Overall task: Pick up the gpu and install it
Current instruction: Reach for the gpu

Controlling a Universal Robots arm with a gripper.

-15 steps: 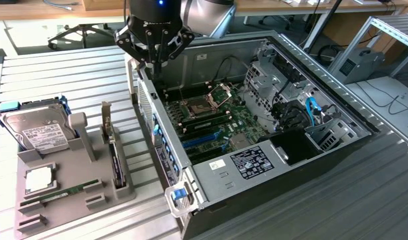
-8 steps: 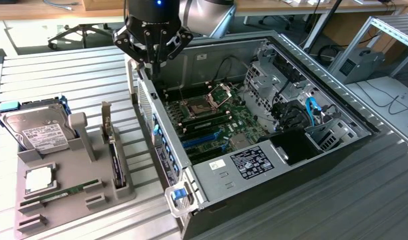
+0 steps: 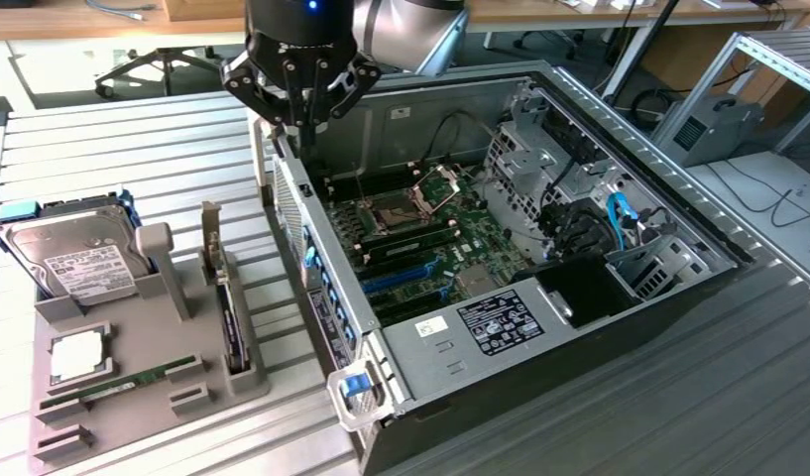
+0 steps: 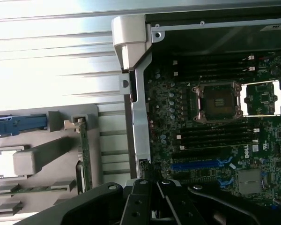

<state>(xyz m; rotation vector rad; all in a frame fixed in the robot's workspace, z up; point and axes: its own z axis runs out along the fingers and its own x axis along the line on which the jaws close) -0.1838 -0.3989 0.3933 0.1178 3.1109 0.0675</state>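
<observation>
The gpu [image 3: 229,322] is a thin black card standing on edge in a slot of the grey holder [image 3: 154,397], with its silver bracket at the far end. In the wrist view the gpu [image 4: 85,150] is seen edge-on beside the case wall. My gripper [image 3: 302,117] hangs above the rear wall of the open computer case [image 3: 378,337], well away from the gpu. Its fingers are shut together with nothing between them. Inside the case, the motherboard's blue expansion slot [image 3: 398,280] lies bare, and it also appears in the wrist view as the blue slot [image 4: 196,165].
The holder also carries a silver hard drive [image 3: 74,263] in a blue frame, a green memory stick [image 3: 120,382] and a small square chip [image 3: 76,355]. Cables and drive cages [image 3: 603,228] fill the case's side at the exterior view's right. Ribbed metal tabletop [image 3: 127,139] surrounds everything.
</observation>
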